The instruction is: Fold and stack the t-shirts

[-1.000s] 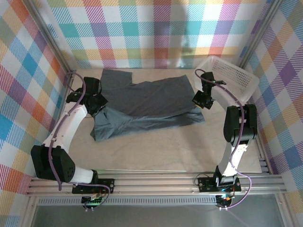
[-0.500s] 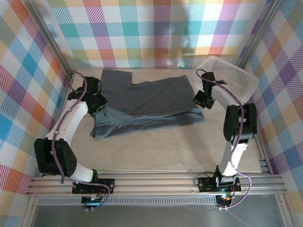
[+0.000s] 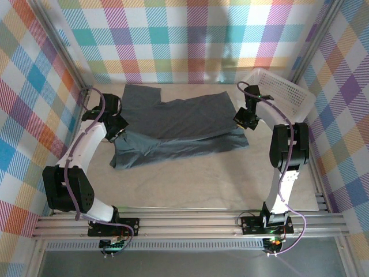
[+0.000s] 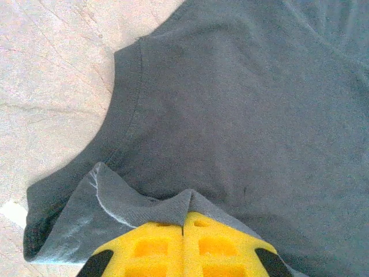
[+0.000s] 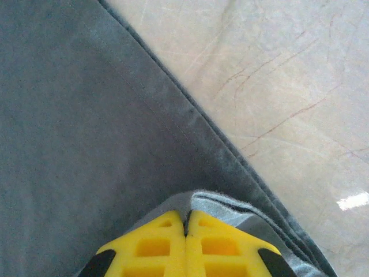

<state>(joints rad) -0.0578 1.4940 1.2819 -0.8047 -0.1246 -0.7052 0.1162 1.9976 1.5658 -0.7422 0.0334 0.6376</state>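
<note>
The dark slate-grey t-shirt [image 3: 179,124] lies across the back half of the table, its near part doubled over the rest. My left gripper [image 3: 117,128] is at the shirt's left edge, shut on a pinched fold of the cloth [image 4: 173,205], with a curved hem [image 4: 124,98] beyond it. At the shirt's right edge my right gripper [image 3: 242,122] is shut on a raised corner of fabric [image 5: 210,202], beside the straight hem [image 5: 190,109].
A white mesh basket [image 3: 282,95] stands at the back right, just beyond the right arm. Bare beige tabletop [image 3: 190,179] lies in front of the shirt. Checked walls close in the sides and back.
Both grippers have barely moved their held edges. The near flap looks flatter and narrower than a second ago.
</note>
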